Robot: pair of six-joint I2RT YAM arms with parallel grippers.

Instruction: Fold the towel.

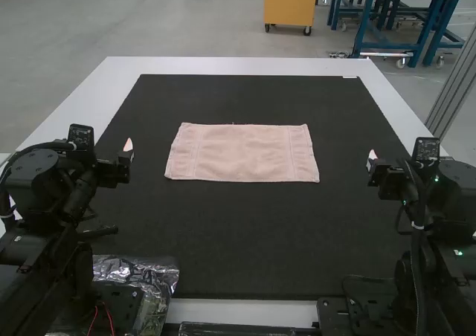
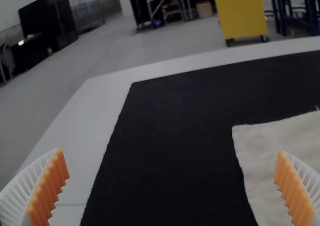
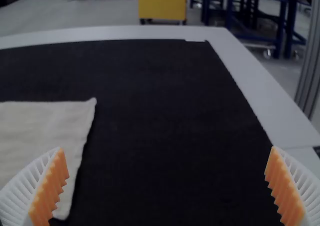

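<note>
A pink towel (image 1: 242, 153) lies flat as a wide rectangle near the middle of the black mat; whether it is a single layer or doubled I cannot tell. My left gripper (image 1: 128, 152) is held to the towel's left, apart from it. On the other side, my right gripper (image 1: 371, 160) stands off the towel's right edge, also apart. In the left wrist view the left gripper (image 2: 172, 188) is open, with part of the towel (image 2: 265, 161) beyond one finger. The right gripper (image 3: 167, 186) is open too, and the towel's end (image 3: 45, 136) shows in the right wrist view.
The black mat (image 1: 245, 239) covers most of the white table (image 1: 238, 65). Crumpled clear plastic (image 1: 152, 276) lies by the left arm's base. Cables run beside both arms.
</note>
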